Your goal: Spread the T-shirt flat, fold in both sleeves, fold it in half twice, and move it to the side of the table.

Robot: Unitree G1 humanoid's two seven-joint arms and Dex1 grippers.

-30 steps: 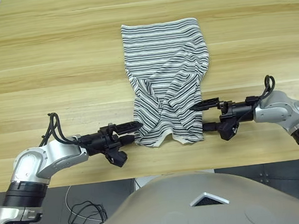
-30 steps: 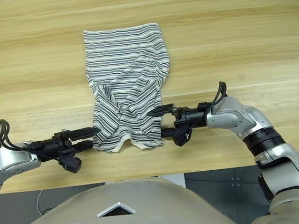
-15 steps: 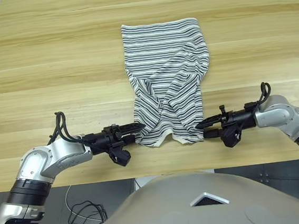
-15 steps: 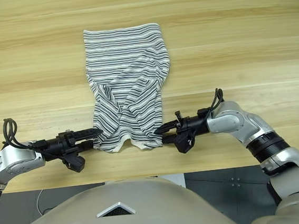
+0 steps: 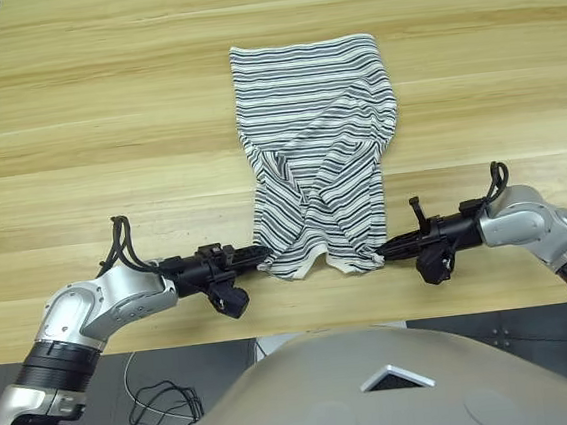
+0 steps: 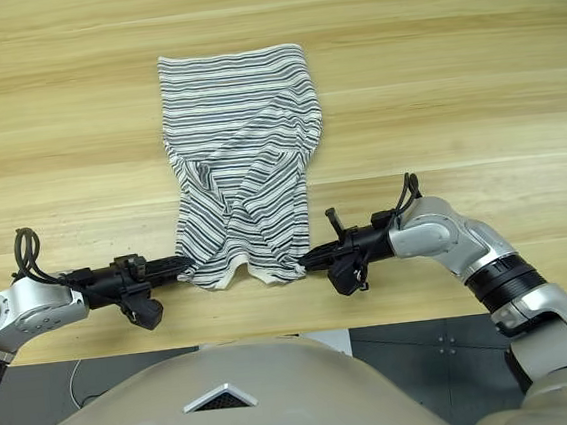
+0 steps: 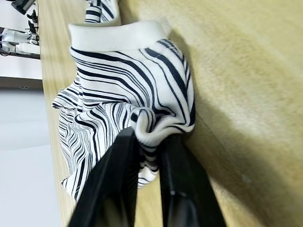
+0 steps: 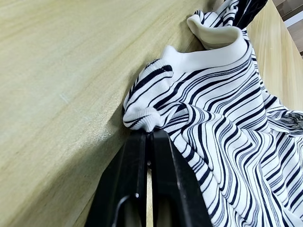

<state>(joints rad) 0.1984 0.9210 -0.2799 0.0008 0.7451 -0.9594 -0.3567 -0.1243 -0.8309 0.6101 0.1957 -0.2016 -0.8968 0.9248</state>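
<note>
T-shirt lies in the middle of the table, sleeves tucked in, collar end toward me. My left gripper and right gripper are each pinched tight on a near corner. For a clean half fold I'd lift both evenly, keep that edge taut, and land it square on the far hem.

From head stereo pair: high above T-shirt, facing down, whole T-shirt shared. From wrists: low, very close, aimed at T-shirt's near corners.
</note>
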